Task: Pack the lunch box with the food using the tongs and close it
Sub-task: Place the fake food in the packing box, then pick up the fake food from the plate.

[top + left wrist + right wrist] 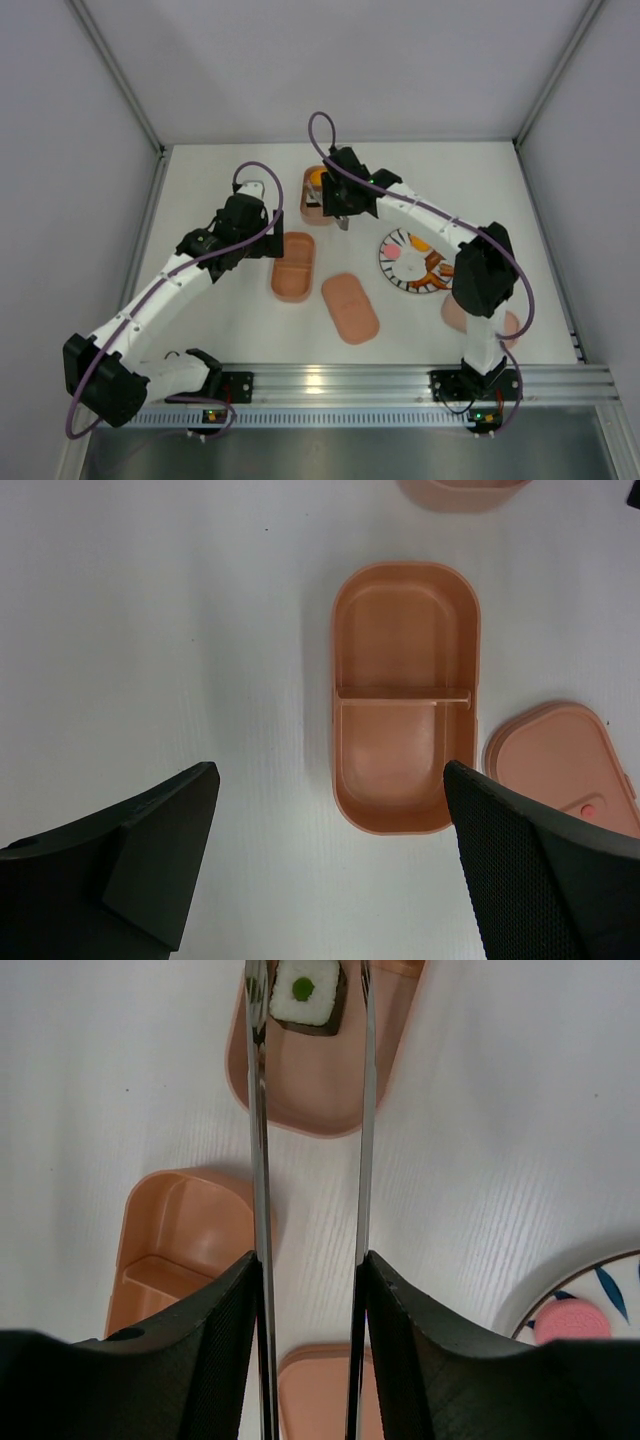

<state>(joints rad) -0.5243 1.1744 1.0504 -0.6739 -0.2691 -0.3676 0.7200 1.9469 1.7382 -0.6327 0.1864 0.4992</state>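
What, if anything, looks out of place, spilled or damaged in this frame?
Nothing stands out. The sushi roll sits in the far tray between the tips of the tongs; other food is on the plate. The near tray is upright and empty, with a lid lying flat beside it.

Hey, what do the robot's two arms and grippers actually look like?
The left arm and right arm have white links with black joints, each trailing a purple cable. The left gripper and right gripper have chunky, matte black, wedge-shaped fingers.
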